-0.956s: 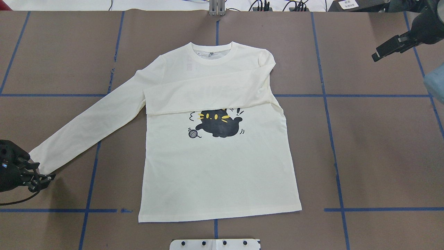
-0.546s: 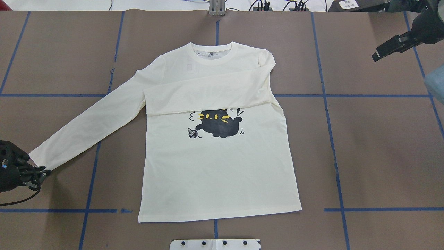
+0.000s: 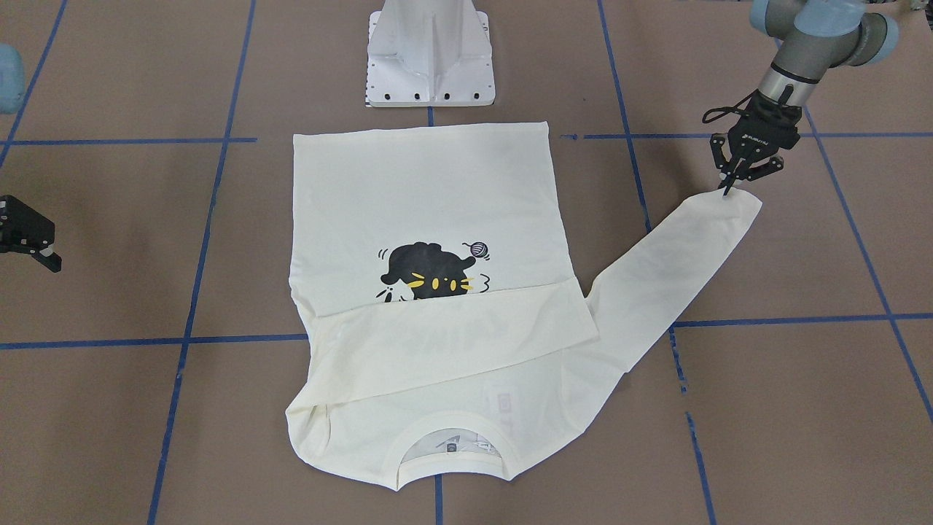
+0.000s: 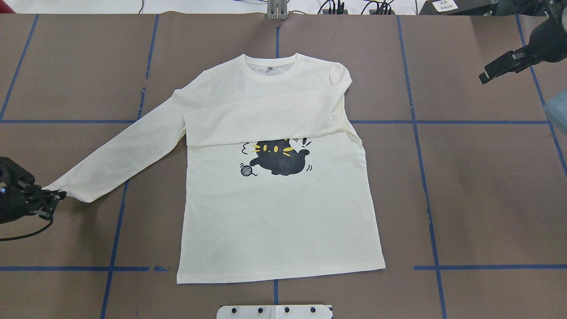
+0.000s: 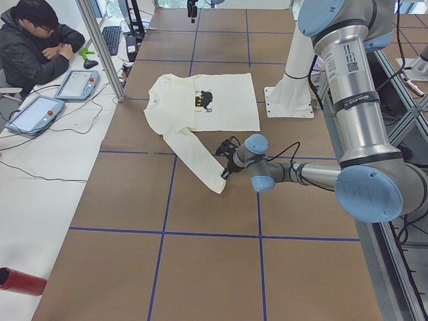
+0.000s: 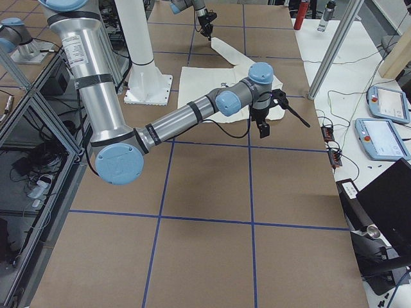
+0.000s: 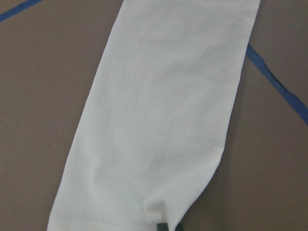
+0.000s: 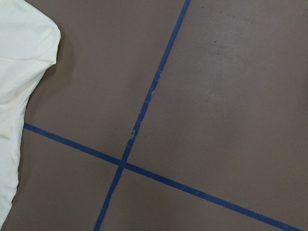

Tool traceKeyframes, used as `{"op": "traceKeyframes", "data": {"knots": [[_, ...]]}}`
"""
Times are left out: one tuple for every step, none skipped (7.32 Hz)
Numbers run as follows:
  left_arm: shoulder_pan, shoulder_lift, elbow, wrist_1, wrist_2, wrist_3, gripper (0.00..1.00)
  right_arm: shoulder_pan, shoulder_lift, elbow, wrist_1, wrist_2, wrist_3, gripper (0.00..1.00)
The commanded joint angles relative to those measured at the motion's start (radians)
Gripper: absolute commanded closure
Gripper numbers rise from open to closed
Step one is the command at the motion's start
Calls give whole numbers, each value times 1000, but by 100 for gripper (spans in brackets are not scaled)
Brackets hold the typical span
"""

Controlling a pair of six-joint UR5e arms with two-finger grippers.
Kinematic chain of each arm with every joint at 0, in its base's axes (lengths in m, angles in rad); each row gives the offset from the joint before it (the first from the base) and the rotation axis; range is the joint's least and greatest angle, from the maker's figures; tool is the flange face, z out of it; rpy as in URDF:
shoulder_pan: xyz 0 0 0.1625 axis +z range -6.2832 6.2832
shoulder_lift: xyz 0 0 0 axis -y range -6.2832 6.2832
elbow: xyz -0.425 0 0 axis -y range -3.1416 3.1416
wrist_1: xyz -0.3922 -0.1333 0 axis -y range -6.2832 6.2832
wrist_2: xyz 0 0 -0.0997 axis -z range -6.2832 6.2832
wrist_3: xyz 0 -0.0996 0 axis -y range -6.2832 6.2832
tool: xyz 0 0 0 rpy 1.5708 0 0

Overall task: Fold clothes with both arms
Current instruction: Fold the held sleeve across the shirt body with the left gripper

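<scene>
Closest, in the left wrist view, the cuff [image 7: 96, 219] is seen pinched in the clenched left claw [image 7: 163, 226]. Overhead, where this is blurred, the shirt [image 4: 279, 212] is spread mid-worktop [image 4: 487, 177]; the right claw [image 4: 487, 75] is held released, well apart.

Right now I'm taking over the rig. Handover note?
Left hand: shut on the shirt's cuff, at the end of the outstretched sleeve.
Right hand: open, empty, well clear of the shirt.
Shirt: flat on the table, print up.
Done: other sleeve folded across the chest.
Left: fold the held sleeve in, then fold the body.
</scene>
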Motion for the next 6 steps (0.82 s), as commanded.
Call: {"op": "traceKeyframes", "data": {"knots": [[-136, -187, -4, 114, -8, 57, 100, 2, -28, 0, 14, 0, -2, 0], [-164, -320, -5, 257, -13, 50, 100, 6, -38, 1, 14, 0, -2, 0], [-167, -444, -6, 389, -13, -5, 100, 14, -39, 1, 14, 0, -2, 0], [-166, -610, 2, 574, -11, -76, 100, 19, -44, 3, 14, 0, -2, 0], [-158, -797, 36, 776, -5, -160, 100, 23, -45, 3, 14, 0, 1, 0], [-149, -959, 106, 885, -5, -290, 100, 26, -45, 3, 14, 0, 1, 0]]}}
